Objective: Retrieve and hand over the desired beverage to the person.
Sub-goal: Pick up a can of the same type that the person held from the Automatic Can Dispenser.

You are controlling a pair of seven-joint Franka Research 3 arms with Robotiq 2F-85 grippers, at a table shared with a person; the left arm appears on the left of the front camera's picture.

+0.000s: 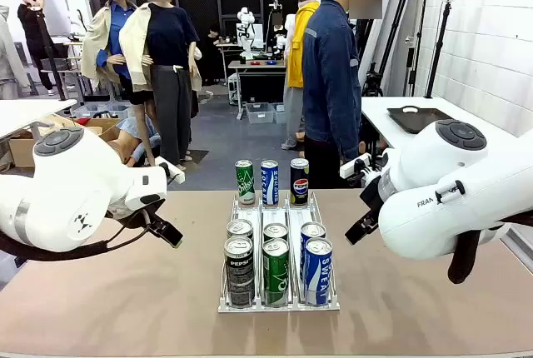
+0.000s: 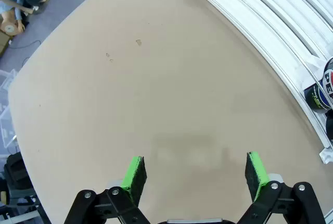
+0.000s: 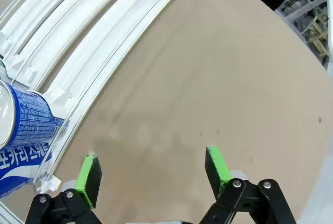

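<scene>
Nearest, a rack [image 1: 279,306] of cans [image 1: 276,270] sits mid-surface [image 1: 125,291] between the arms. The left gripper [image 2: 193,169] and right gripper [image 3: 153,169] hang released and empty on either side of it. The person [image 1: 331,83] stands at the far edge. Retrieval hasn't begun; the next move probably needs the wanted drink identified.

Matt tan tabletop [image 1: 125,291], glossy metal cans [image 1: 276,270], white plastic rack [image 1: 250,306], blue denim jacket [image 1: 331,75]
</scene>
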